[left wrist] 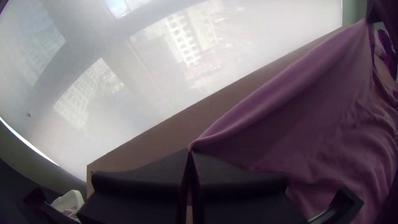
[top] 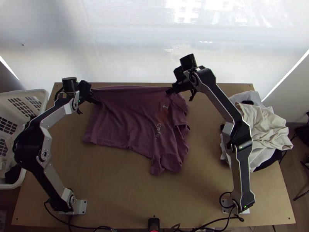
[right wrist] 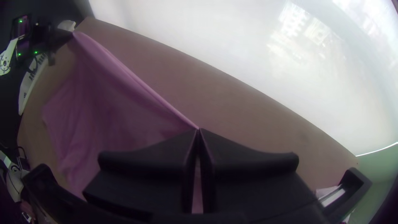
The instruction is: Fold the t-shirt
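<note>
The white basket [top: 24,94] holds pale and dark clothes [top: 12,174]. The left gripper [left wrist: 190,151] pinches one end of the t-shirt's [top: 123,120] far edge over the bench [top: 116,185]; pulling too hard could slip that small grip. The right gripper [right wrist: 198,130] is closed on the edge's other end; the rumpled cloth beside it might fold in crooked.

T-shirt [top: 123,123]: pale lettering [top: 158,130], comprising a lone "I" and a word beginning "Ca"; remaining letters too small to tell.
</note>
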Available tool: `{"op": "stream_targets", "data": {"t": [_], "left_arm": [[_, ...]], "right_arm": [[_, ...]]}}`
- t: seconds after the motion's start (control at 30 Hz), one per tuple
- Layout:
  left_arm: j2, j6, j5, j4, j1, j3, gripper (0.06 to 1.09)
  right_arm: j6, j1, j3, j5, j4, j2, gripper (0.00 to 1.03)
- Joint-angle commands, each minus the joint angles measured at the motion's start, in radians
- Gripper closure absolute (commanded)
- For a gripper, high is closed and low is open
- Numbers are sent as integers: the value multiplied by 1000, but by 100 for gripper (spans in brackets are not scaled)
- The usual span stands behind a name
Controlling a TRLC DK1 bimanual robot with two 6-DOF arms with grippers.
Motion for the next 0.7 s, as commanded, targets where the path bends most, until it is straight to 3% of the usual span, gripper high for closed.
{"op": "stream_targets", "data": {"t": [0.0,0.17,0.4,0.67], "left_arm": [[-57,49,52,18,8,-85,105],[-70,73,101,-16,1,-102,105],[-122,96,207,-252,-2,-91,105],[-176,205,230,-392,5,-104,105]], "right_arm": [[16,52,-30,-1,-111,-45,100],[16,109,-148,-21,-156,-103,100],[16,138,-302,-50,-144,-180,100],[17,135,-400,-67,-127,-223,100]]}}
